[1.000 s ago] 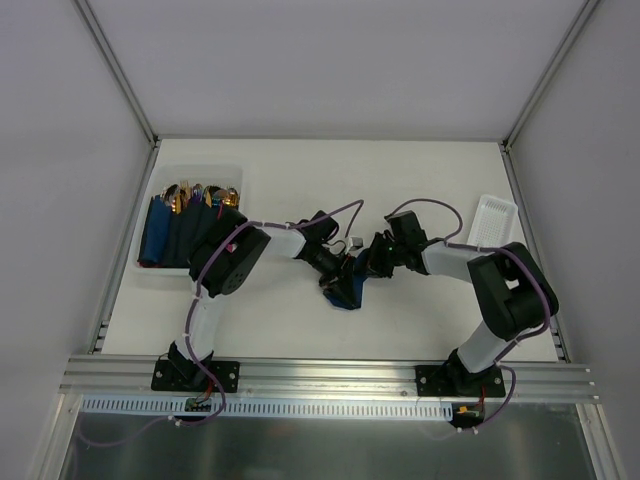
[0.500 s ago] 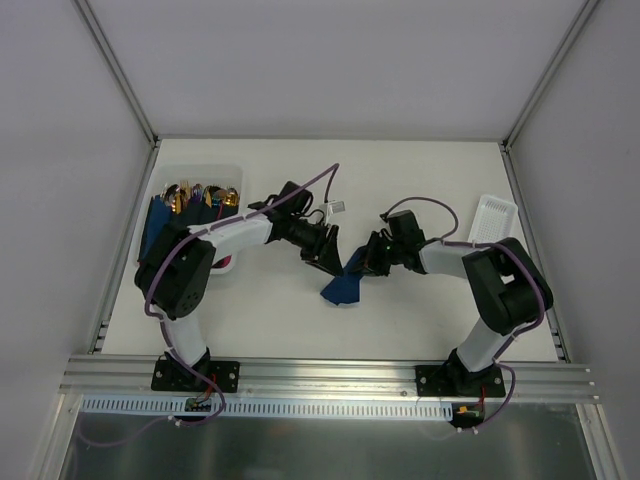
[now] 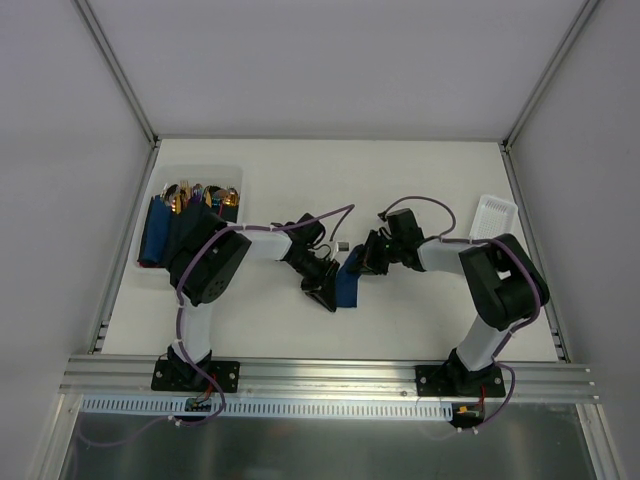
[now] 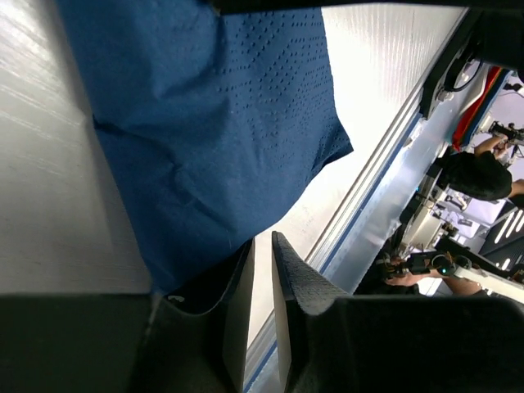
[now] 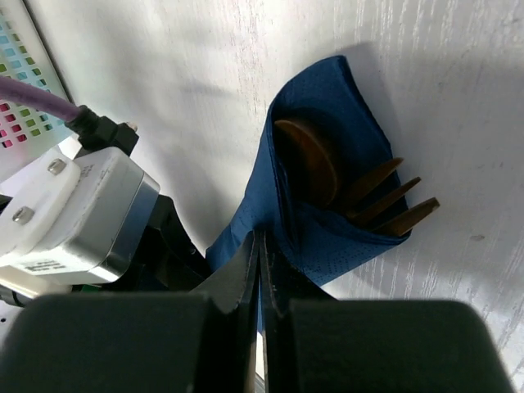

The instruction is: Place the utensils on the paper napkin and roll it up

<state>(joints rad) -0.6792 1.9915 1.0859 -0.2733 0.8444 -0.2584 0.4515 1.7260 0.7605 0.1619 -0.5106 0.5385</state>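
Note:
The navy paper napkin (image 3: pixel 348 282) lies mid-table, folded over the utensils. In the right wrist view the paper napkin (image 5: pixel 327 241) wraps a gold-bronze spoon bowl (image 5: pixel 307 155) and fork tines (image 5: pixel 397 209), which stick out of its open end. My right gripper (image 5: pixel 260 237) is shut on the napkin's far end; from above the right gripper (image 3: pixel 360 262) sits at the napkin's far right corner. My left gripper (image 3: pixel 325 292) is just left of the napkin. In the left wrist view the left gripper (image 4: pixel 262 241) has its jaws nearly together and nothing between them, with the napkin (image 4: pixel 213 123) lying just ahead of them.
A clear bin (image 3: pixel 150 270) at the left holds several rolled navy napkins with gold utensils. A white perforated tray (image 3: pixel 495 218) lies at the right edge. Purple cables loop over both arms. The metal rail (image 3: pixel 320 375) runs along the near edge.
My left gripper has swung down from behind the napkin to its left side. The napkin has been drawn into a narrower, more upright bundle. The right gripper has barely shifted.

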